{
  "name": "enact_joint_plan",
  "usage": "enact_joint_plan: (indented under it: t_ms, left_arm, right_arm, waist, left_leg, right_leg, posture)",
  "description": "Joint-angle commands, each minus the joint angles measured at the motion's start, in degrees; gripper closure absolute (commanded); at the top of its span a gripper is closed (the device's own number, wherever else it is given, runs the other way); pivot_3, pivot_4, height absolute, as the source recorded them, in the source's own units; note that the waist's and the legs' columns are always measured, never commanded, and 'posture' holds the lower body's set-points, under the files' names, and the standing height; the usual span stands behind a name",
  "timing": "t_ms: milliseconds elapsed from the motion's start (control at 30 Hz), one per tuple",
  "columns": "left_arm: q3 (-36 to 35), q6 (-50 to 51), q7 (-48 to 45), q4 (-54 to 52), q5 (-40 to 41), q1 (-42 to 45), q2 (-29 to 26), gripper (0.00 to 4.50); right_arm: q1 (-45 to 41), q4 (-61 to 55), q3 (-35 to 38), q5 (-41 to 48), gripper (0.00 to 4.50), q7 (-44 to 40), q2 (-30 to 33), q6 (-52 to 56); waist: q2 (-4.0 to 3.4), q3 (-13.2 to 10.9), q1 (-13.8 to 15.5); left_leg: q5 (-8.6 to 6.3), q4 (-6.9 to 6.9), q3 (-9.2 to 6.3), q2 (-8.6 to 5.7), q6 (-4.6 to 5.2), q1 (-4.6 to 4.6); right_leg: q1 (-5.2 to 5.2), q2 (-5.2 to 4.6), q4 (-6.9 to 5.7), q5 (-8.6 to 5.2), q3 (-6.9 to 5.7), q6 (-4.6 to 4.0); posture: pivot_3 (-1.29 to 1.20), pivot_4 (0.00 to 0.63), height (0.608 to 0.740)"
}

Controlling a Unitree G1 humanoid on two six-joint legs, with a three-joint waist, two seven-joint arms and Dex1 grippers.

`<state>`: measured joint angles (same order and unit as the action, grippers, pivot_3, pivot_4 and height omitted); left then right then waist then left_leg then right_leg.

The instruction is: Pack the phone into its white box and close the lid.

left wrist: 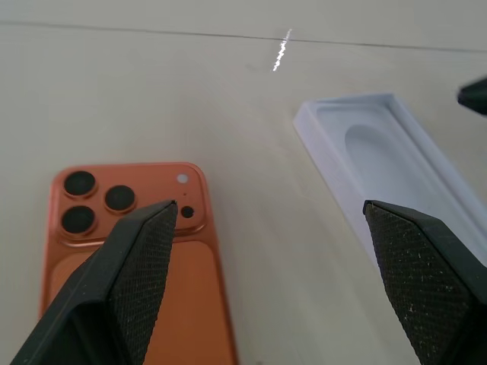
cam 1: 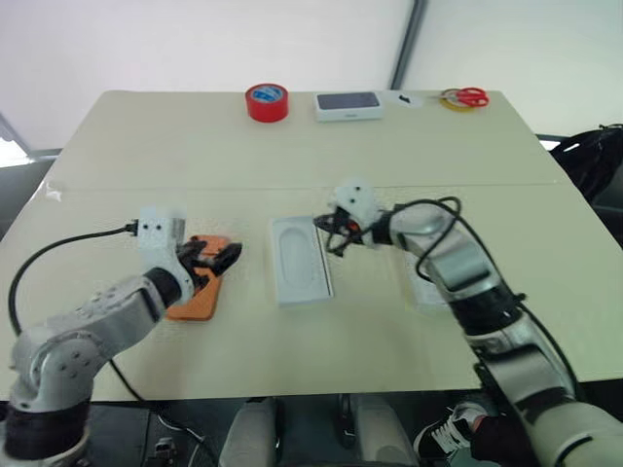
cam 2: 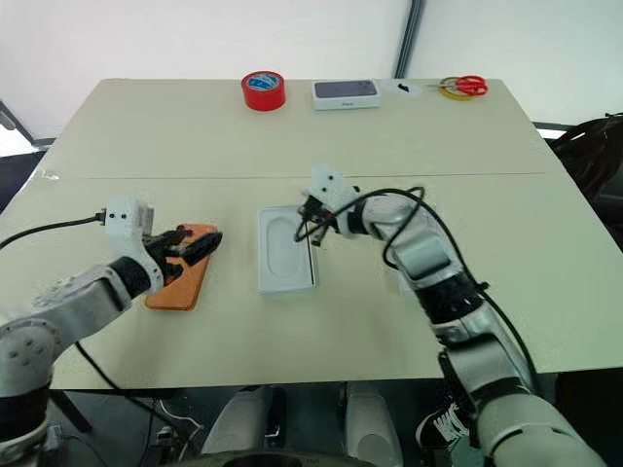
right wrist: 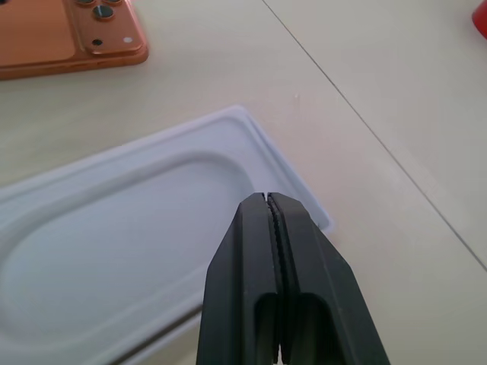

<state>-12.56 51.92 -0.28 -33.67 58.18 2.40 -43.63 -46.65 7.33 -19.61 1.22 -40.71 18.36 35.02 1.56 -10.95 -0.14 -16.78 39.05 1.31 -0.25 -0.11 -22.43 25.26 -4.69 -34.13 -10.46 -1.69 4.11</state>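
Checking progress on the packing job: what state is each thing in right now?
phone: flat on table, lens side up, unpacked.
white box: open, insert with oval recess showing, no phone in it.
left gripper: open above phone, holding nothing.
right gripper: shut at the box's edge.
sealed box: closed, at far edge.

The phone (left wrist: 137, 266) is being partly covered by the left gripper's fingers (left wrist: 125, 289); the white tray (right wrist: 114, 243) is being cut off.
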Motion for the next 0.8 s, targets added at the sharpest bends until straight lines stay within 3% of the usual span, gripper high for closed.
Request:
enact_joint_plan:
  t_ms: [33, 367, 800]
  left_arm:
    - [0.3, -6.18, -9.59, -4.36, -7.68, -3.24, -3.4, 0.39]
    - [-3.23, -12.86, -21.59, -8.79, -14.24, -13.79, -3.58, 0.39]
    - [-2.49, -13.01, -23.99, -8.68, -17.59, -13.96, -1.05, 0.39]
  right_arm:
    - [-2.46, 3.07, -0.83, -2.53, 4.46, 3.53, -2.98, -0.87]
    - [-3.63, 8.52, -7.25, -8.89, 4.46, 3.45, -5.36, -1.97]
    - [-2.69, 4.5, -9.0, -14.77, 4.46, 1.99, -2.8, -2.23]
  waist:
    - [-0.04, -0.02, 0.0]
    - [-0.11, -0.06, -0.75]
    - [-0.11, -0.07, -0.71]
  left_leg:
    - [0.0, -0.02, -0.01, 0.04, 0.0, 0.0]
    - [-0.02, -0.05, 0.01, 0.07, 0.02, -0.06]
    - [-0.02, -0.05, -0.01, 0.07, 0.03, -0.06]
  right_leg:
    - [0.01, -0.04, 0.0, 0.0, 0.0, 0.0]
    - [0.12, -0.15, 0.0, 0.0, -0.01, 0.0]
    - [0.11, -0.11, 0.0, 0.01, -0.02, 0.01]
  posture:
    - [0.0, 0.15, 0.732]
    - [0.0, 0.15, 0.732]
    - [0.0, 0.15, 0.732]
